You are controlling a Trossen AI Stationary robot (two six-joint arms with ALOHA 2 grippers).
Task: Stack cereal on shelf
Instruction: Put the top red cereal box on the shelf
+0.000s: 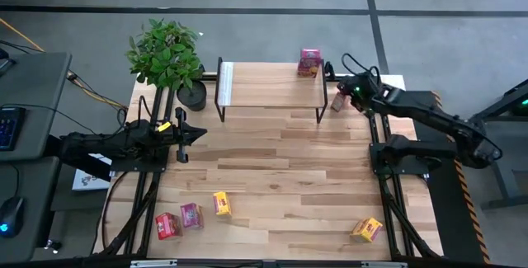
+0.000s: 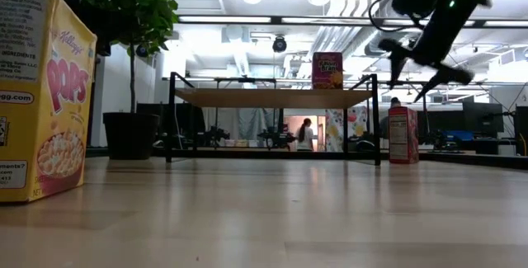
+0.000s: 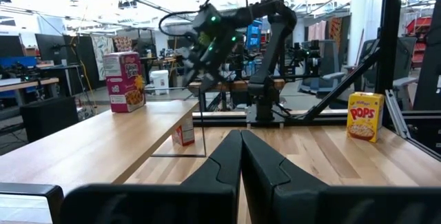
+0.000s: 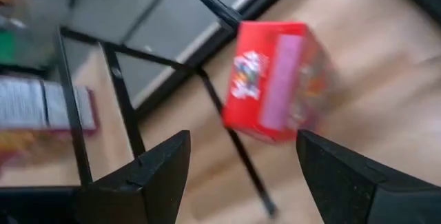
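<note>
Near edge: yellow box (image 1: 222, 204), pink box (image 1: 191, 215), red box (image 1: 167, 225) lying loose; second yellow (image 1: 367, 229) sitting near right corner. Left gripper (image 1: 196, 134) idling mid-left, fingers closed, empty. Right gripper (image 4: 241, 176) hovering open, empty, at shelf's (image 1: 268, 89) right end. Red target box (image 4: 275, 79) standing upright on table just beside shelf leg, below and ahead of open fingers. Right arm far nearer. Far: pink box (image 1: 309, 63) sitting on shelf top.
</note>
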